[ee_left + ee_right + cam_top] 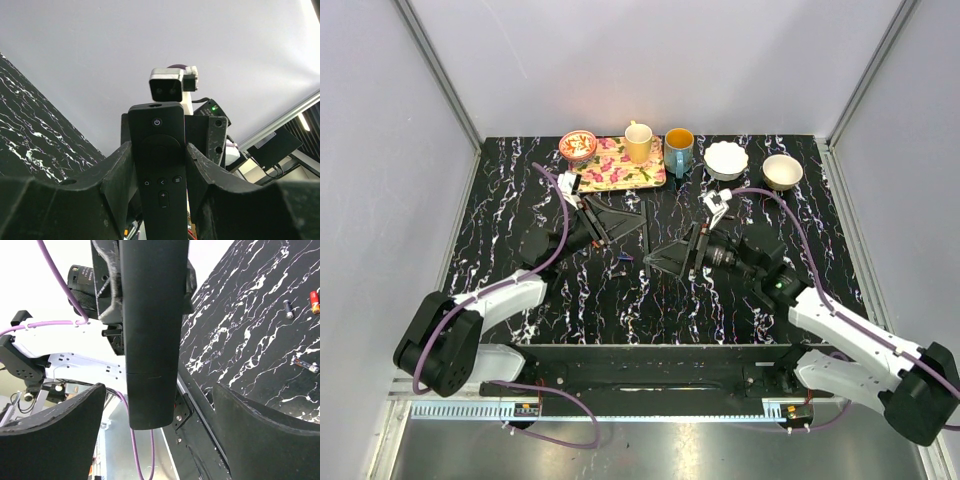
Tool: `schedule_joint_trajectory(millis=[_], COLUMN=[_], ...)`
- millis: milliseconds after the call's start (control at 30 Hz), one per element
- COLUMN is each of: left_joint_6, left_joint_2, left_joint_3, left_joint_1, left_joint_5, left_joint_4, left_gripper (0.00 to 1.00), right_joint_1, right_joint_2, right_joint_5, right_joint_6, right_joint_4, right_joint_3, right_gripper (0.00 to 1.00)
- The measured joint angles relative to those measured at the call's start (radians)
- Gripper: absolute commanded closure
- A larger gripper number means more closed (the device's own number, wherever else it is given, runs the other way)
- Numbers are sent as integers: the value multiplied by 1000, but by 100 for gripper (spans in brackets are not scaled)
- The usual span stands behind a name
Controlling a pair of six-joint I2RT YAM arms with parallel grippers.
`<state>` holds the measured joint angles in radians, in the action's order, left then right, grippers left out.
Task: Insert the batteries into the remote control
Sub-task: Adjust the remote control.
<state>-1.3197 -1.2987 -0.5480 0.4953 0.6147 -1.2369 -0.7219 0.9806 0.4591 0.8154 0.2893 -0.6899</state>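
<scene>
The black remote control (160, 165) is clamped between my left gripper's (160, 150) fingers, button side toward the left wrist camera. In the top view the left gripper (640, 224) is above the table's middle. My right gripper (655, 258) faces it from the right. In the right wrist view the remote's plain back (150, 340) hangs down, its lower end between the right gripper's (160, 407) wide-open fingers, touching neither. The batteries (288, 308) lie loose on the marble table beyond, one red-ended (314, 301), one flat (305, 365). They show as specks in the top view (623, 260).
At the table's back stand a floral tray (620, 170), a red bowl (578, 145), a yellow mug (638, 142), a teal mug (679, 150), a white bowl (726, 160) and a tan bowl (782, 172). Purple cables trail from both arms.
</scene>
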Motion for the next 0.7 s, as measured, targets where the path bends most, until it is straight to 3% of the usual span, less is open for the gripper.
schedule_joint_trajectory(millis=[333, 567, 600, 633, 667, 700], left_joint_6=[2, 5, 2, 0, -3, -6], left_joint_2=[0, 0, 0, 0, 0, 0], left_joint_3=[-9, -9, -9, -9, -9, -9], left_joint_1=[0, 0, 0, 0, 0, 0], left_joint_5=[0, -1, -1, -1, -1, 0], left_joint_4=[5, 7, 7, 6, 5, 6], left_gripper=[100, 100, 97, 87, 59, 47], right_joint_1=[0, 0, 0, 0, 1, 1], right_joint_2=[80, 103, 108, 110, 114, 116], right_joint_5=[67, 109, 117, 123, 130, 134], right_joint_6=[72, 107, 114, 113, 117, 117], right_joint_4=[105, 171, 187, 196, 204, 207], right_joint_3=[29, 31, 31, 31, 31, 31], right_gripper=[24, 62, 65, 70, 75, 95])
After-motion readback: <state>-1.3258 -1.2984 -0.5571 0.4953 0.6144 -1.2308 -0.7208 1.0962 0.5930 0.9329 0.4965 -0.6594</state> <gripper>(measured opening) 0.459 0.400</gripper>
